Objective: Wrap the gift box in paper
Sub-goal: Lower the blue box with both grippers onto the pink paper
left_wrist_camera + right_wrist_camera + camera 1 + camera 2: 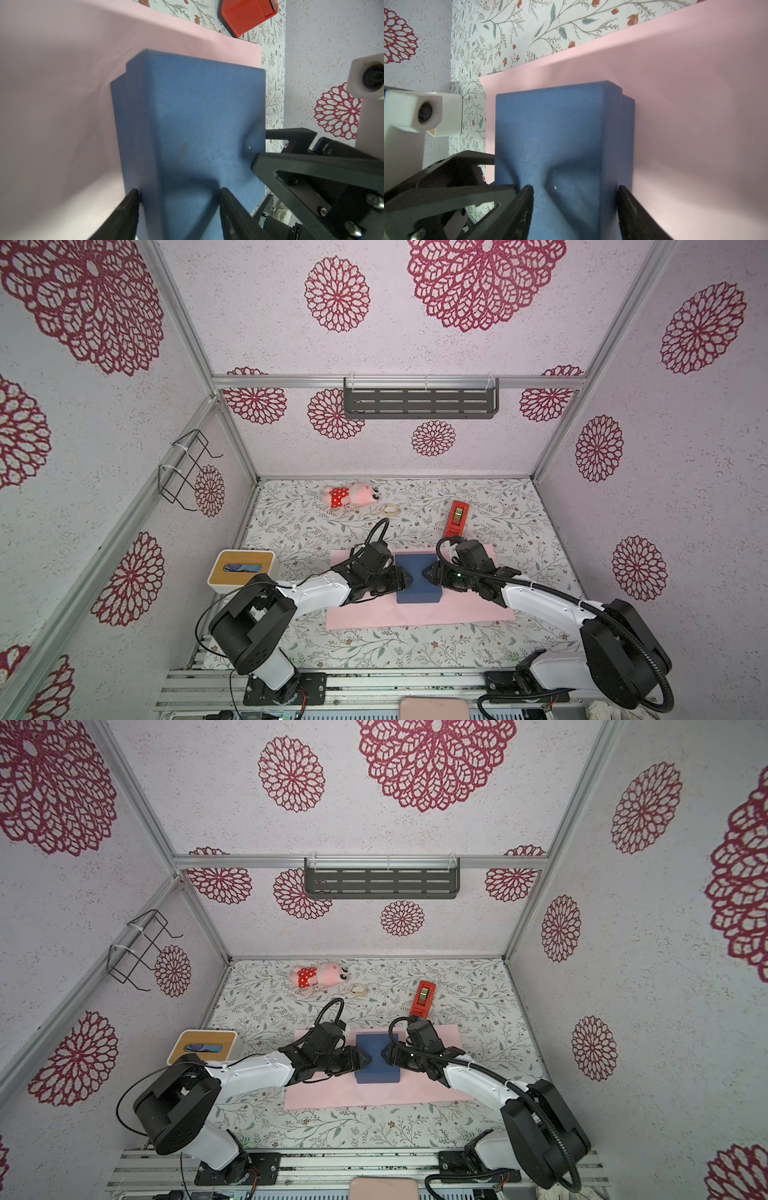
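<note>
My left gripper hangs over the left half of the large, thin, pale-pink paper. Its jaws are spread astride the top left edge of the plain matte navy-blue cardboard gift box, with one finger over the lid and the other beside the side wall. I can see nothing pinched. The gift box stands on the paper's middle, nearer its far edge than its near one. My right gripper, over the paper's right half, is spread the same way astride the opposite top edge. Just past the paper's far right corner lies the flat red plastic tape dispenser.

The main risk, I judge, is uneven pressure. If one side pushes harder, the box may skid, crease the thin sheet or twist out of square. A low finger could also snag the lid's rim or the paper.

The box sits lid up, its sides parallel to the paper's edges. It is nearly square from above, so I see no clear long axis, while the paper's runs left to right.
</note>
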Motion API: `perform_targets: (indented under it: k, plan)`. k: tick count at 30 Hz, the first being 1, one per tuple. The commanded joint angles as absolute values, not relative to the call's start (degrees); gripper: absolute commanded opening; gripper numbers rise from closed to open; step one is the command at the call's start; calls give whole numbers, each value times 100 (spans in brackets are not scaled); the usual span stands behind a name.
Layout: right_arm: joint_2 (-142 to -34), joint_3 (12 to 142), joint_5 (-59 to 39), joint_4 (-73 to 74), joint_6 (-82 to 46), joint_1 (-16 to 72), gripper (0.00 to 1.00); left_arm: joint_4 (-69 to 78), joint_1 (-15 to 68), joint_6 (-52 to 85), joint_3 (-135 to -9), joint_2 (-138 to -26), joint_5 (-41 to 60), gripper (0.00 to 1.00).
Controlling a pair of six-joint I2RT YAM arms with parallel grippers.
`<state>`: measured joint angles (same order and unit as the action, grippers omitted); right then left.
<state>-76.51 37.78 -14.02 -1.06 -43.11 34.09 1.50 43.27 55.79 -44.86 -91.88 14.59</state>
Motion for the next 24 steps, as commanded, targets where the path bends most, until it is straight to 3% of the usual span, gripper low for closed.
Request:
perform_targets:
  k: [1,24]
  plan:
    - [-7663,4097,-1784,343,-4379,3467,65,411,4374,5575,-4749,-9249,1602,63]
    - [-7910,4227,-1633,343,-4329,3463,64,128,4227,5291,-5009,-9385,1572,66]
